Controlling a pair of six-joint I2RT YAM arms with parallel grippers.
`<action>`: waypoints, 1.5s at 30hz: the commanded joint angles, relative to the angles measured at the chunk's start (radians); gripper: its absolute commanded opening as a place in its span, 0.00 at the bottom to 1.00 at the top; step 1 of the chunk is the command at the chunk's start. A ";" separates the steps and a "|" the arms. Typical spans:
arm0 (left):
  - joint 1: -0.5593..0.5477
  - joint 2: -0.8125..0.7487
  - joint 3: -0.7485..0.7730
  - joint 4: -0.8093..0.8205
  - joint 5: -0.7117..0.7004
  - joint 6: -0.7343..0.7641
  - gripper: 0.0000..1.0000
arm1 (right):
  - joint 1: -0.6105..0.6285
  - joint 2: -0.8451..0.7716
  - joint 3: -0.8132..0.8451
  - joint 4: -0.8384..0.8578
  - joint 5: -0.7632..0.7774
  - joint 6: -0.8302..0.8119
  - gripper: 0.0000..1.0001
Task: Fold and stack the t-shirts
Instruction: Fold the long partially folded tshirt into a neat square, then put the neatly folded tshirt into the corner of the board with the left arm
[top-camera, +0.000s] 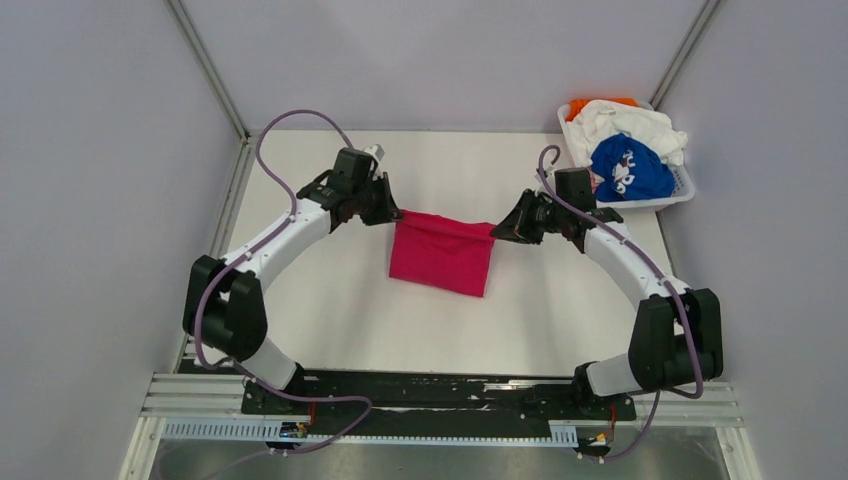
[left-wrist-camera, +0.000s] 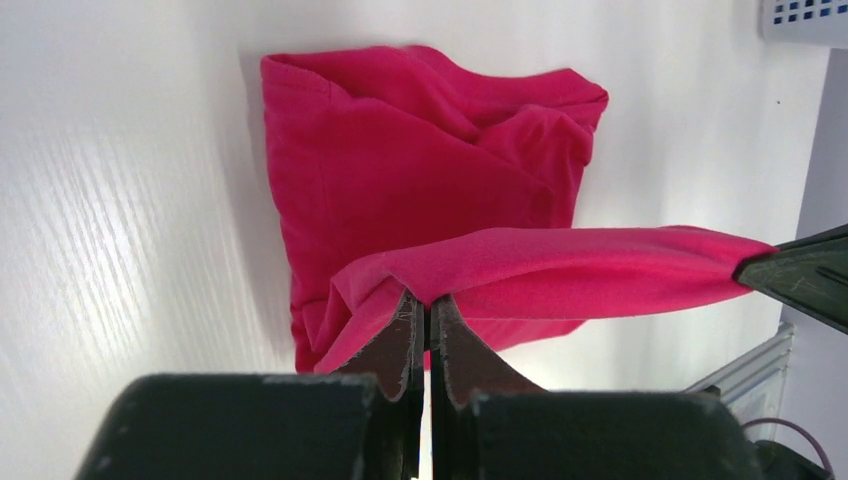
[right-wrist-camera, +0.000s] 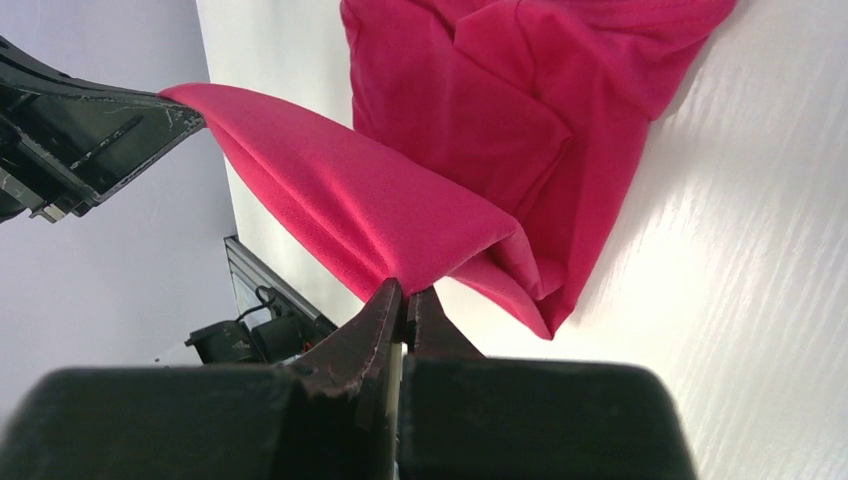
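Observation:
The magenta-pink t-shirt hangs stretched between my two grippers over the middle of the table, its lower part resting folded on the tabletop. My left gripper is shut on its left top corner. My right gripper is shut on its right top corner. The royal blue t-shirt, the white t-shirt and the orange t-shirt lie crumpled in the basket at the back right.
The white slotted basket stands at the table's far right corner, close to my right arm; its corner shows in the left wrist view. Grey walls enclose the table. A metal rail runs along the near edge.

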 joint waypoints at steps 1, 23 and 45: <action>0.035 0.089 0.079 0.035 -0.033 0.059 0.00 | -0.036 0.065 0.058 0.045 0.034 -0.002 0.00; 0.084 0.309 0.252 0.129 0.145 0.018 1.00 | -0.082 0.229 0.151 0.164 0.008 -0.001 1.00; -0.052 0.506 0.229 -0.086 -0.056 0.282 0.98 | -0.075 -0.189 -0.129 0.094 0.103 -0.074 1.00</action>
